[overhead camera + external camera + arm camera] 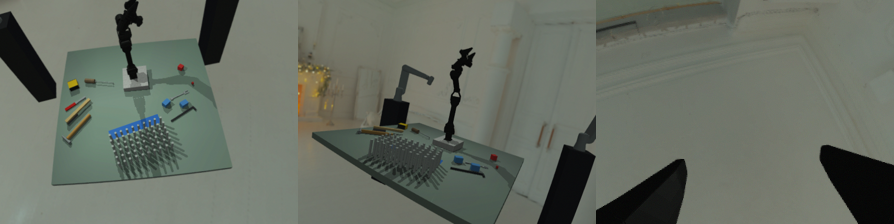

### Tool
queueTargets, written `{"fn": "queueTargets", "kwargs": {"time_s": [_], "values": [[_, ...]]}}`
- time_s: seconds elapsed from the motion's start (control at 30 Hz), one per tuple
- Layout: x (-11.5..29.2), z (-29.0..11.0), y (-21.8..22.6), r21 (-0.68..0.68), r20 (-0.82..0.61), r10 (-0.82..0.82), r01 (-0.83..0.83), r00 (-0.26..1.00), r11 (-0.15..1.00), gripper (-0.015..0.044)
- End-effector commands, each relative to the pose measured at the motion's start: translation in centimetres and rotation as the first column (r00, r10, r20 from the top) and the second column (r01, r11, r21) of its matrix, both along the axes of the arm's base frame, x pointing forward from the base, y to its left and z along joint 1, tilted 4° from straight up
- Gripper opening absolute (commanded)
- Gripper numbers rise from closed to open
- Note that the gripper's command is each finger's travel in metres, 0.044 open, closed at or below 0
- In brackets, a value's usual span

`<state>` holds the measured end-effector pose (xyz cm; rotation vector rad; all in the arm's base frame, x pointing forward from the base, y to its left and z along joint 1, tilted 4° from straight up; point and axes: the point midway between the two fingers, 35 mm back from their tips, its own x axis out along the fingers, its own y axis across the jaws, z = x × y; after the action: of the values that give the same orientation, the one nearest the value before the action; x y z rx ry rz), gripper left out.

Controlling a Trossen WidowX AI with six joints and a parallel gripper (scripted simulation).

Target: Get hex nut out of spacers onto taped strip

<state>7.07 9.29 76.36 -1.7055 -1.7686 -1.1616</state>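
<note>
Fingers (468, 53) spread apart, raised high, well above spacers (405, 154), nut unseen

Arm (454, 104): upright, stretched tall above its base.
Gripper (469, 54): at the top, fingers wide apart, apparently holding nothing.

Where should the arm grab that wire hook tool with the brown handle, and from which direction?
Probably by the brown handle of the wire hook tool, coming straight down from above. It lies flat on the table with space around it, and the handle is the thickest part; the wire looks too thin to grip. The gripper, raised high, has its jaws open.
</note>
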Motion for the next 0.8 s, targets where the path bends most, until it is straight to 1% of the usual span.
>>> {"fn": "queueTargets", "kwargs": {"time_s": [0.0, 0.03, 0.13, 0.3, 0.43, 0.53, 0.63, 0.77], "values": [[0.2, 0.0, 0.0, 0.001, -0.010, 0.004, -0.004, 1.000, 1.000, 0.0426], [0.9, -0.1, -0.1, 0.004, -0.041, 0.017, -0.017, 0.999, 1.000, 0.0440], [4.7, -1.0, -0.5, 0.034, -0.210, 0.092, -0.087, 0.973, 0.996, 0.0440], [11.3, -3.6, -1.3, 0.136, -0.474, 0.228, -0.185, 0.850, 0.973, 0.0440], [16.4, -6.6, -1.8, 0.259, -0.646, 0.362, -0.254, 0.672, 0.932, 0.0440], [19.9, -9.5, -2.2, 0.370, -0.728, 0.459, -0.273, 0.508, 0.888, 0.0440], [23.1, -12.7, -2.6, 0.487, -0.765, 0.551, -0.262, 0.332, 0.833, 0.0440], [27.1, -17.9, -3.4, 0.639, -0.743, 0.662, -0.188, 0.103, 0.746, 0.0440]]}}
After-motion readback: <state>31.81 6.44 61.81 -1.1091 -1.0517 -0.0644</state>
